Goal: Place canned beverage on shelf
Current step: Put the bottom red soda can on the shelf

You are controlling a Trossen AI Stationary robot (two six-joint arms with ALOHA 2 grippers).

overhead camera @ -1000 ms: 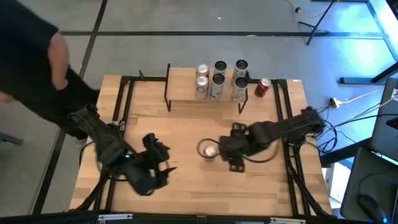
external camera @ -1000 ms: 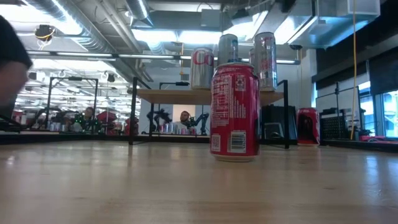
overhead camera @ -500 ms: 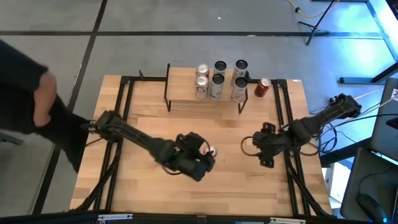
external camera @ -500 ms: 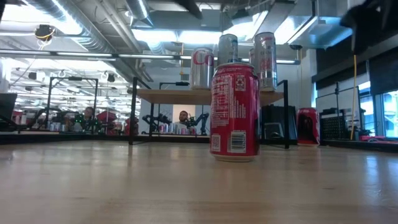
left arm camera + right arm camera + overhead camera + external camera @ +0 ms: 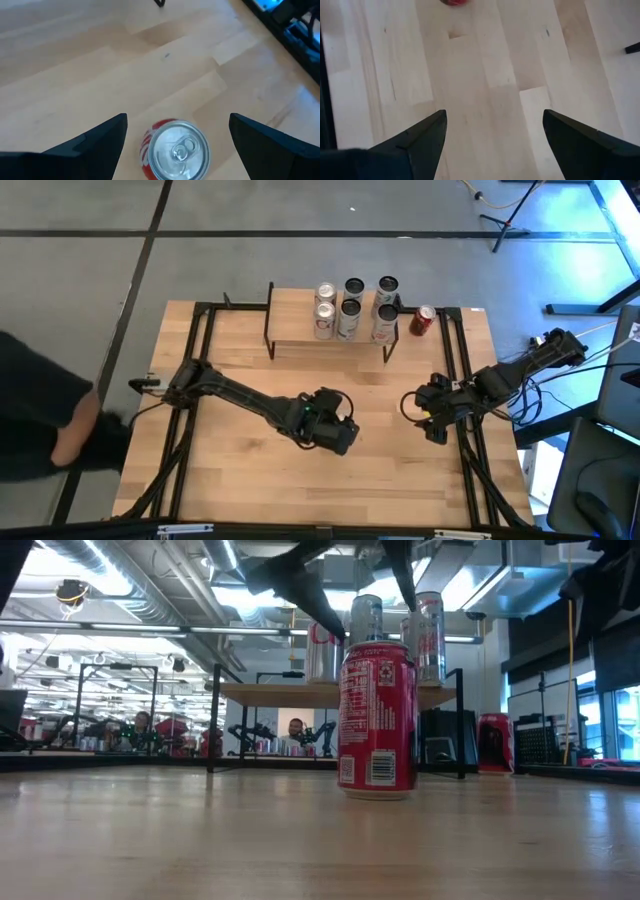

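Observation:
A red can (image 5: 377,720) stands upright on the wooden tabletop near its middle; its silver top (image 5: 177,150) shows in the left wrist view. My left gripper (image 5: 177,127) hangs open just above the can, slanting down, with one finger to each side of the top and touching nothing; in the high view the gripper (image 5: 333,430) hides the can. The shelf (image 5: 300,332) stands at the far edge with several silver cans (image 5: 349,315) on its top. My right gripper (image 5: 433,418) is open over bare wood near the right edge.
Another red can (image 5: 423,320) stands on the table just right of the shelf. Black frame rails (image 5: 462,360) run along the table's left and right sides. A person's dark sleeve and hand (image 5: 45,435) show off the table's left side.
My left gripper has swung from the near left to the table's middle, sunk and rolled, and now stands over the red can. My right gripper has drawn back from the can toward the right edge. The can has stayed put. The person at the left has drawn back.

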